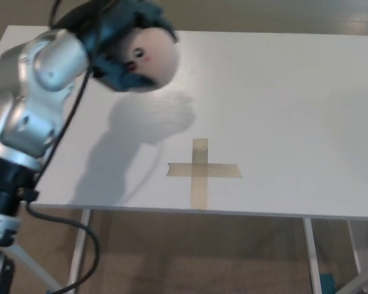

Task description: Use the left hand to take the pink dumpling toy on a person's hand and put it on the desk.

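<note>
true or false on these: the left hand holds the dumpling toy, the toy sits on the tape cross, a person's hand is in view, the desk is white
1. The left hand holds the pink dumpling toy. True.
2. The toy rests on the tape cross. False: it is held up over the desk's far left part, its shadow beneath it.
3. A person's hand shows. False: none is in view.
4. The desk is white. True.

tape cross [200, 170] is sitting flat near the front edge, tan strips crossing at right angles, long strip running toward the edge. brown floor [196, 257] is showing below, a pale table leg [312, 257] standing at the right. small teal bit [327, 285] is peeking at bottom right, probably some object on the floor, too cropped to tell.
</note>
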Robot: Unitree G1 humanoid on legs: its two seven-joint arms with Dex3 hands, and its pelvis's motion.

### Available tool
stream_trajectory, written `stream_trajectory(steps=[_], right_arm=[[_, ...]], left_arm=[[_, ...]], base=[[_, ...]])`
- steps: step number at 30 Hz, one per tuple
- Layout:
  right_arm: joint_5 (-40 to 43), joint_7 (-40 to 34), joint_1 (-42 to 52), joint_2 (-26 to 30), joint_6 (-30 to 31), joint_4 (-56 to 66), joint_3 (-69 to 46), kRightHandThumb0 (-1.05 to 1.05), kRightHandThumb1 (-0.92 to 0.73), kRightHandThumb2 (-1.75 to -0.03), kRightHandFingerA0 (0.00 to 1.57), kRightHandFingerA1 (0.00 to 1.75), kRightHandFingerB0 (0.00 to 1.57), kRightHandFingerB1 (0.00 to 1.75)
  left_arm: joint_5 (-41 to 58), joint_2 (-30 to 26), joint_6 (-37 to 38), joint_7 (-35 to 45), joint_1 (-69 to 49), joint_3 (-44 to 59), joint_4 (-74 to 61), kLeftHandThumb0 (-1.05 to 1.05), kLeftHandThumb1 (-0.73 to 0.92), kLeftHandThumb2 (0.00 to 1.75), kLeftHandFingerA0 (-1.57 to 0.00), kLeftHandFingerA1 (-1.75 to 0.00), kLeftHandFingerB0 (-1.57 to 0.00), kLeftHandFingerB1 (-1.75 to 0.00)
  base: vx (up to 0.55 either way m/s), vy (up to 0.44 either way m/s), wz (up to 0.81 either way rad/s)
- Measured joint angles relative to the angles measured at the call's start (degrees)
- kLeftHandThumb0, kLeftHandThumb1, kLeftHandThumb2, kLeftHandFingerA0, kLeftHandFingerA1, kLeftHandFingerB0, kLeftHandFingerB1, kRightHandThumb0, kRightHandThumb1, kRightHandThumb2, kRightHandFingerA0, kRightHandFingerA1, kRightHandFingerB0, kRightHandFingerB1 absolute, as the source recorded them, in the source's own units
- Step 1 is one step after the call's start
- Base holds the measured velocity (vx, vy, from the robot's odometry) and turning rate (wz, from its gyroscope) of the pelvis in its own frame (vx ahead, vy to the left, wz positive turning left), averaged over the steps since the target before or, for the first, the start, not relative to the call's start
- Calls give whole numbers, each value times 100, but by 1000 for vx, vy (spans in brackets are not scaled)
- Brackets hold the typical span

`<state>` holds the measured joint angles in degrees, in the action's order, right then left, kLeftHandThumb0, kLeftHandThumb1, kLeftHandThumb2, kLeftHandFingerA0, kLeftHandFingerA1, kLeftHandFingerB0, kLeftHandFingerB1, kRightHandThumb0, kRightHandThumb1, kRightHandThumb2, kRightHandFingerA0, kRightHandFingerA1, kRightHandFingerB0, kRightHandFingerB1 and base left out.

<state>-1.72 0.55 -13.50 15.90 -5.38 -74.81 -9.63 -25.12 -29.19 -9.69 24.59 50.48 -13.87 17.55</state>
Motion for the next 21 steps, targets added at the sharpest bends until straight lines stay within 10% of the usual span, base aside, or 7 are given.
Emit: stream_trajectory(steps=[11,18,21], right_arm=[[2,-6,-33,4,8,1,9,-30,-67,-60,51,42,46,40],[2,-7,-32,4,13,0,10,-30,-67,-60,51,42,46,40],[2,-7,-32,4,13,-1,10,-30,-67,-60,52,42,47,40]], left_arm=[[37,-503,285,-61,-146,193,1168,-27,79,63,-83,-52,-71,-46],[-80,-602,351,-82,-149,-7,1674,-32,79,63,-69,-45,-45,-36],[-141,-637,401,-113,-172,-101,1720,-30,80,64,-91,-60,-69,-45]], base=[[0,0,0],[0,0,0],[0,0,0]])
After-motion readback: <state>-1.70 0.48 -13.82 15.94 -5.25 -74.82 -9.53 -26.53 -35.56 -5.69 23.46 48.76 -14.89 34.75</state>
